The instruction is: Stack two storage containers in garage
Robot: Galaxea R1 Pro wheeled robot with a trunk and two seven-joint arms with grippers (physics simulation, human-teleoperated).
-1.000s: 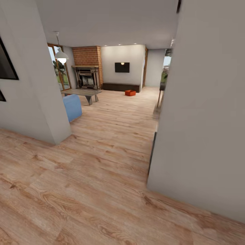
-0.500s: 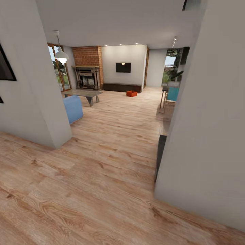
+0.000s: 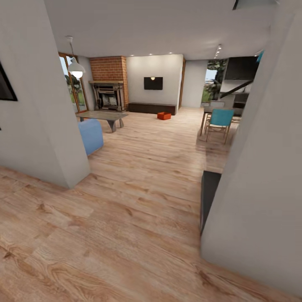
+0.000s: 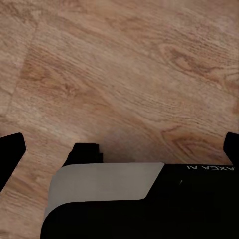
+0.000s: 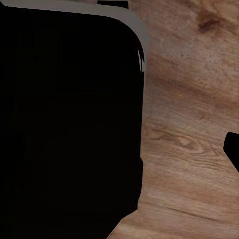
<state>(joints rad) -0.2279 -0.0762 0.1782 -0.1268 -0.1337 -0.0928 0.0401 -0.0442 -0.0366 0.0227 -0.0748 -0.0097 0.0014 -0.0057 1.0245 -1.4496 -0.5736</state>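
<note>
You look from a passage between two pale walls across the light wood plank floor of the living room, with its brick fireplace, wall TV and long low dark cabinet. One orange-red storage container sits on the planks far off, just in front of that cabinet. Your left gripper shows its two dark fingertips set wide apart over bare planks; the right gripper's spread you cannot tell from one tip.

Left gripper points down, its dark fingertips spread wide at the frame's edges, holding nothing.
</note>
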